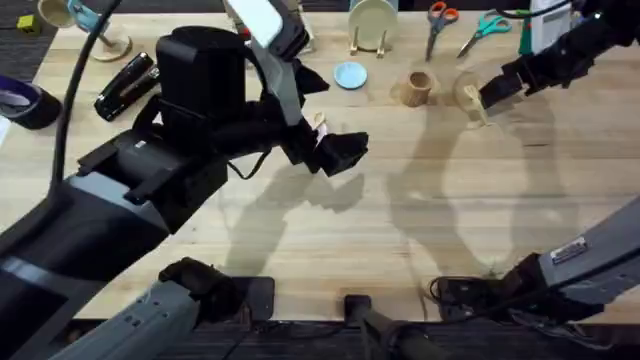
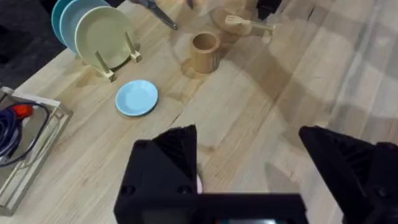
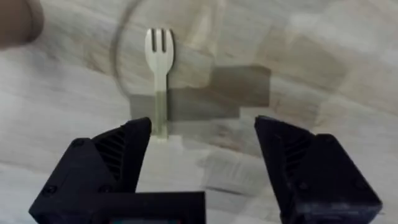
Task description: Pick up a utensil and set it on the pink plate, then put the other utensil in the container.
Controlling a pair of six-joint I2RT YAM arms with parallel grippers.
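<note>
A small pale wooden fork [image 3: 159,68] lies on the bare table, its handle reaching back toward my right gripper [image 3: 202,155]. That gripper is open, and the handle's end sits just beside one finger [image 3: 118,155]. From overhead, the right gripper [image 1: 482,100] hovers at the fork [image 1: 478,108] at the back right. The tan wooden container [image 1: 417,88] stands upright just left of the fork, also seen as the cup [image 2: 204,51]. My left gripper [image 1: 340,152] hangs open over mid-table with nothing between its fingers [image 2: 168,162].
A light-blue plate [image 1: 350,75] lies left of the cup. Behind it a wooden rack holds a pale-green plate [image 1: 372,25]. Two pairs of scissors [image 1: 438,18] lie at the back edge. A black stapler [image 1: 125,85] and a tape roll [image 1: 25,100] sit far left.
</note>
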